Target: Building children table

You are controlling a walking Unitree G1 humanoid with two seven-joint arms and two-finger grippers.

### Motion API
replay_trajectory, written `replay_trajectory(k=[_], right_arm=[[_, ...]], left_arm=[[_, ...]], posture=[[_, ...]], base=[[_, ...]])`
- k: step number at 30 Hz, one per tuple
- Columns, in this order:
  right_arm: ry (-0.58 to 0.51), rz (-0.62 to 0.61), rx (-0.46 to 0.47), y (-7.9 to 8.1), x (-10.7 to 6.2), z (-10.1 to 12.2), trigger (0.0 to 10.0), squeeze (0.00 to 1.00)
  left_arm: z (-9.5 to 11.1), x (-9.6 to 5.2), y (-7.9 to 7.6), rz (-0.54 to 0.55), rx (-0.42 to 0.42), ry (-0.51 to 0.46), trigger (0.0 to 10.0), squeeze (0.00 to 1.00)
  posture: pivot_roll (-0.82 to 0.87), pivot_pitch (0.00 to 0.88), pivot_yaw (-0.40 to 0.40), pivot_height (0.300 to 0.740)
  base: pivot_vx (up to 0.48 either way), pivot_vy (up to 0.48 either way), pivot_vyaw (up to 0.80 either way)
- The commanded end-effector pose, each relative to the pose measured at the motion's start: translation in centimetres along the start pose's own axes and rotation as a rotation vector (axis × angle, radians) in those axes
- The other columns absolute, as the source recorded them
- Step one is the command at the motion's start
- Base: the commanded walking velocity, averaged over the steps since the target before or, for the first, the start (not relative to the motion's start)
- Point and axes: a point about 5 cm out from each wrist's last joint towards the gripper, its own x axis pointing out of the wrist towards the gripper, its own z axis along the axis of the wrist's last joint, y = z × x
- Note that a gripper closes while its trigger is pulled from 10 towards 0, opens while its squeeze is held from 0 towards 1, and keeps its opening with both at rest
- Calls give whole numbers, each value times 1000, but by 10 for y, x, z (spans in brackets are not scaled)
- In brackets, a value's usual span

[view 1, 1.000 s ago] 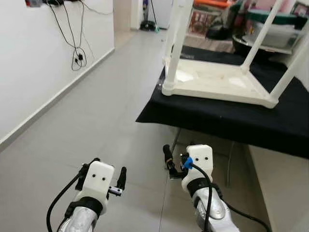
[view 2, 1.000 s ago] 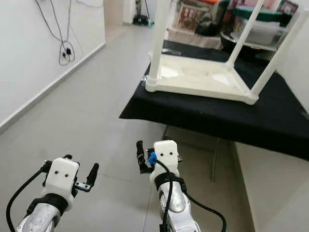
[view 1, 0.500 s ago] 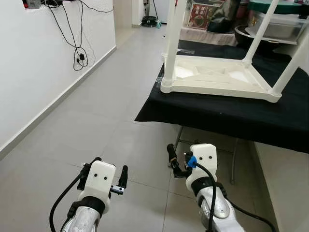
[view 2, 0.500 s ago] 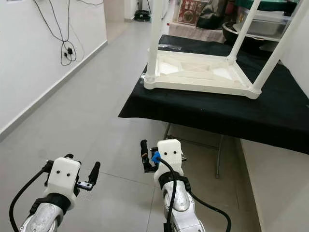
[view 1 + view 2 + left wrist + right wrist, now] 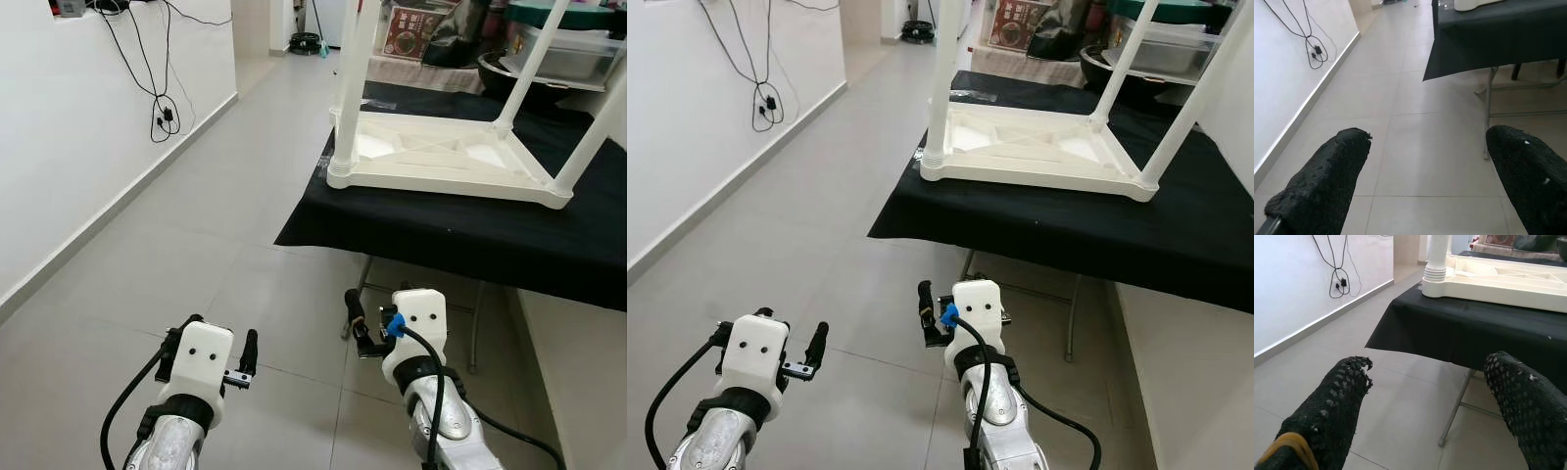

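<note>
The white plastic children table (image 5: 446,162) lies upside down on a counter (image 5: 460,240) draped in black cloth, its top flat against the cloth and its legs pointing up. The nearest leg (image 5: 351,88) rises from the corner closest to the counter's left edge; two more legs (image 5: 524,69) slant up farther back and to the right. The ribbed underside of the tabletop faces up, with a raised rim all round. The counter stands on thin metal legs (image 5: 1070,318) over a floor (image 5: 196,225) of large grey tiles.

Behind the counter sit dark bins and a grey tub with a green lid (image 5: 563,44), only partly visible. To the left runs a white wall (image 5: 69,147) with a pale skirting, and black cables (image 5: 157,108) hang down it in loops.

Both arms are held low in front of the robot, well short of the counter and above the bare floor. The left end effector (image 5: 217,351) has its two black fingers spread apart, holding nothing; in the left wrist view its fingertips (image 5: 1327,181) frame open tiles and the counter's edge. The right end effector (image 5: 367,323) is likewise spread and empty, and from the right wrist view its fingers (image 5: 1334,406) point toward the counter's near-left corner, with the table's nearest leg base above the cloth.
</note>
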Motion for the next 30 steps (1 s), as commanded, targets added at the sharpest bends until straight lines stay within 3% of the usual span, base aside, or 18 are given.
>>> replay_trajectory(k=[1,11,22,30], right_arm=[[12,-13,-3,-2,1,-2,10000,0],[-6,-65,5,-9,3,2,10000,0],[0,-68,5,-8,4,1,10000,0],[-1,-69,5,-8,4,1,10000,0]], left_arm=[[1,-2,3,24,16,1,10000,0],[2,-2,6,35,14,1,10000,0],[1,-1,6,30,15,1,10000,0],[2,0,4,17,13,-2,10000,0]], posture=[[114,68,-91,740],[120,80,-87,740],[120,83,-84,740],[118,87,-82,740]], base=[[251,0,0],[0,0,0],[272,0,0],[471,0,0]])
